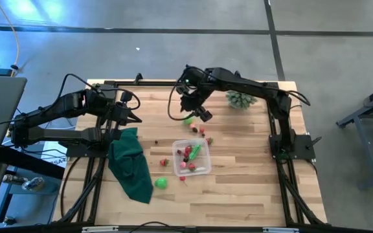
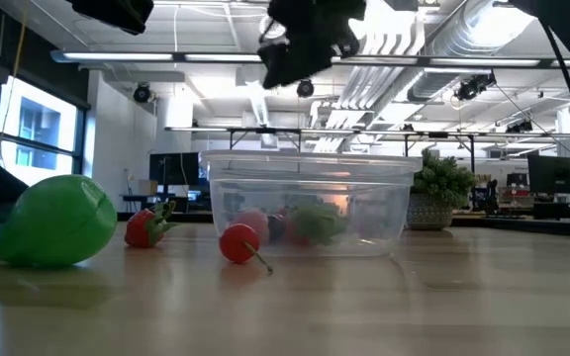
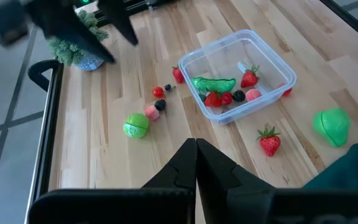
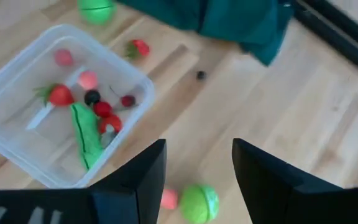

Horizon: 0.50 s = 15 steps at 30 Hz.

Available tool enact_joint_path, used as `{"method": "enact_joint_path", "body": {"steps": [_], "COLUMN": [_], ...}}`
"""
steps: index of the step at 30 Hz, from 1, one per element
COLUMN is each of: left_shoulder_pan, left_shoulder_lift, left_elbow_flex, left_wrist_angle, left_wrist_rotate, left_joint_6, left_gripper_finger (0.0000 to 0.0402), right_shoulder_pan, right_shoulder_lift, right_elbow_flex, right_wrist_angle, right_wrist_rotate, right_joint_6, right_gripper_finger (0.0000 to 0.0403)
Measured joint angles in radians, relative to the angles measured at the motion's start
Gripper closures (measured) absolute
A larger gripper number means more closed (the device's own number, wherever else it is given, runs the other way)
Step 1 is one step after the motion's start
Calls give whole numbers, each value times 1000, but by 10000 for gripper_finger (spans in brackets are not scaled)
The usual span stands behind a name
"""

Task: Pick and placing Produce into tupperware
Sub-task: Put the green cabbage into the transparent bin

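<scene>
Tupperware (image 1: 192, 157): mid-table, holding red pieces and a green pod (image 1: 195, 151) lying aslant. Right gripper (image 4: 197, 180): fingers spread, above green ball (image 4: 199, 202). Left gripper (image 3: 196, 155): fingers pressed together, empty.

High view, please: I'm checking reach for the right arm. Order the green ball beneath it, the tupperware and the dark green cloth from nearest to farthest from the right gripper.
1. Green ball: right beside the right gripper, at the table's far middle.
2. Tupperware: toward the near edge, at the table's centre.
3. Dark green cloth: farthest, on the left arm's side.
</scene>
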Motion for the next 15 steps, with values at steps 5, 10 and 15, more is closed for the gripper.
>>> {"method": "enact_joint_path", "body": {"steps": [5,10,15], "left_shoulder_pan": [0,0,0], "left_shoulder_lift": [0,0,0], "left_elbow_flex": [0,0,0], "left_wrist_angle": [0,0,0], "left_wrist_rotate": [0,0,0], "left_joint_6": [0,0,0], "left_gripper_finger": [401,401,401], "right_shoulder_pan": [-83,-173,-232], "right_shoulder_lift": [2,2,2], "right_elbow_flex": [-164,-289,-389], "right_wrist_angle": [119,232,322], "right_wrist_rotate": [-36,-181,-239], "right_joint_6": [-27,-42,-30], "right_gripper_finger": [226,226,226]}}
